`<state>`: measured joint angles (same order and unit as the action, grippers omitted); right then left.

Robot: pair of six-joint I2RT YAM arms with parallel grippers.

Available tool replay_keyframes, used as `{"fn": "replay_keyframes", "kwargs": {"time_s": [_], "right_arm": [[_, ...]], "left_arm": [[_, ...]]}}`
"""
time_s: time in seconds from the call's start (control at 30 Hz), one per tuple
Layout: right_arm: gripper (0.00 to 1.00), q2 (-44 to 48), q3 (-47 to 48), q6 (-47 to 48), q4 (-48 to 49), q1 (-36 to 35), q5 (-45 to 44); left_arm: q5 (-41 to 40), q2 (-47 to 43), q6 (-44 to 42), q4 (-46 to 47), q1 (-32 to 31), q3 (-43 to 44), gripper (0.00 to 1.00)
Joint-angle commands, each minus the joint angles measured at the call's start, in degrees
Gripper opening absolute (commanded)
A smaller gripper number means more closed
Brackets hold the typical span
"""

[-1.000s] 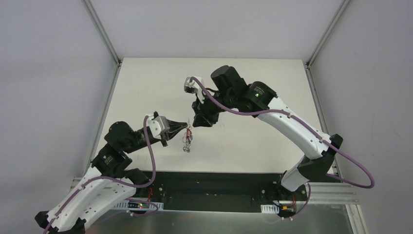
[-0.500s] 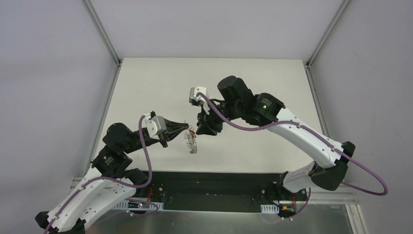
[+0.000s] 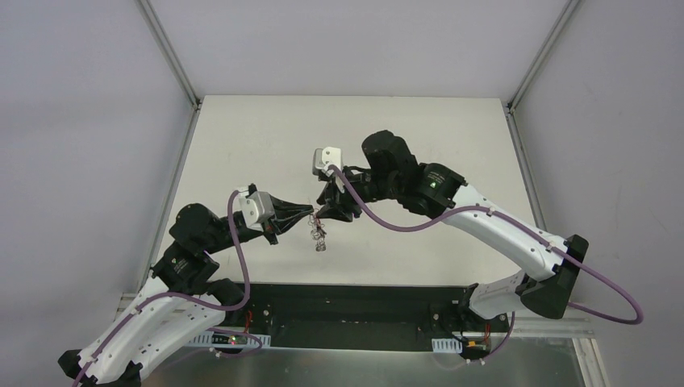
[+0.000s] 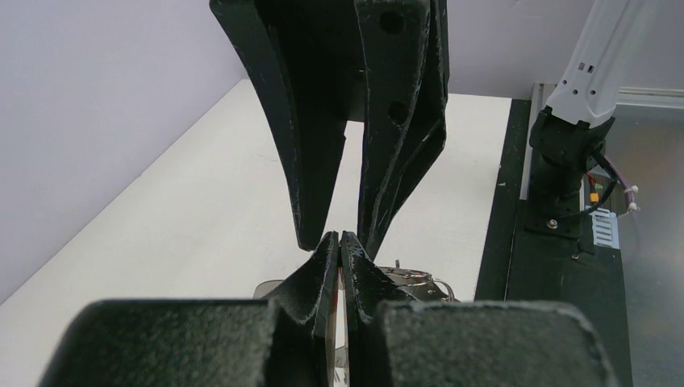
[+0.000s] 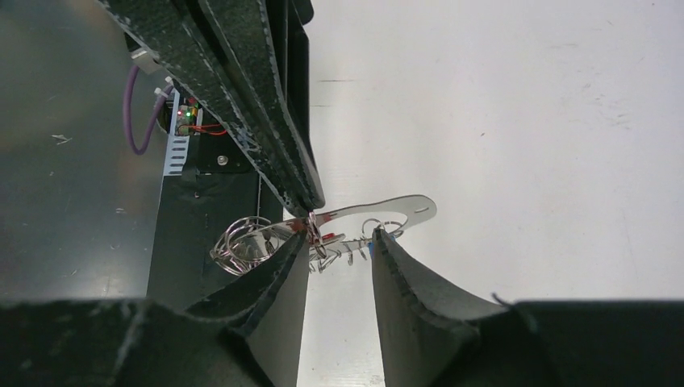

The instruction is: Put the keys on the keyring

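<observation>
**Top view.** White table point(image 3: 242, 145) lies bare toward the far edge and out to both side edges. An aluminium post point(image 3: 167, 48) rises from the far left corner, with a matching one on the right, and the walls all round are pale grey. A black rail point(image 3: 355, 302) runs along the near edge. The arms meet over the near middle. Left gripper point(image 3: 312, 212) and right gripper point(image 3: 324, 215) sit tip to tip, very close. The keyring point(image 3: 320, 234) hangs just below them, in the air and off the surface.

**Left wrist view.** Left fingers point(image 4: 323, 266) are pressed together on a thin silvery edge of the keyring. Right fingers point(image 4: 306, 161) come down from above, their tips just beside that pinch. The right arm's base point(image 4: 569, 137) stands on the rail. A white connector strip point(image 4: 605, 230) is beside it, with print too small to read.

**Right wrist view.** The right jaws stand apart with nothing clamped, and small metal pieces point(image 5: 339, 251) dangle in the gap. The left tips hold a flat silvery strip point(image 5: 387, 210). Wire loops point(image 5: 242, 240) bunch just left of it. A red fleck point(image 5: 310, 229) and a blue fleck point(image 5: 369, 235) show among the pieces, too small to make out as keys. Open white table lies to the right.
</observation>
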<state>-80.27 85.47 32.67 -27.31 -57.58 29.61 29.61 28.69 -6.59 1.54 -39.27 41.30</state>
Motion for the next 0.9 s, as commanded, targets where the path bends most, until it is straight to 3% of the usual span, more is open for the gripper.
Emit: {"fn": "replay_keyframes", "kwargs": {"time_s": [0.0, 0.13, 0.3, 0.6, 0.77, 0.87], "right_arm": [[0.37, 1.4, 2.9, 1.7, 2.1, -0.2, 4.3], [0.31, 0.9, 3.8, 1.9, 0.5, -0.4, 5.3], [0.00, 0.0, 5.0, 2.1, -0.9, -0.6, 5.4], [0.00, -1.2, 8.8, 1.2, -6.6, -0.7, 5.5], [0.00, -2.7, 15.8, 0.1, -15.7, -0.8, 3.8], [0.00, -5.0, 20.6, -1.3, -21.9, -0.8, 3.3]], "left_arm": [[1.4, -0.9, 0.3, 4.6, 0.4, 0.4, 0.00], [1.3, -1.3, 0.2, 4.5, 0.5, 0.3, 0.00], [1.2, -1.5, 0.2, 4.4, 0.5, 0.3, 0.00], [1.5, -1.7, 0.1, 4.2, 0.5, 0.4, 0.00], [2.7, -0.5, -0.5, -1.0, 0.5, 3.9, 0.00], [4.0, 1.5, 0.7, -7.4, 0.5, 7.9, 0.14]]}}
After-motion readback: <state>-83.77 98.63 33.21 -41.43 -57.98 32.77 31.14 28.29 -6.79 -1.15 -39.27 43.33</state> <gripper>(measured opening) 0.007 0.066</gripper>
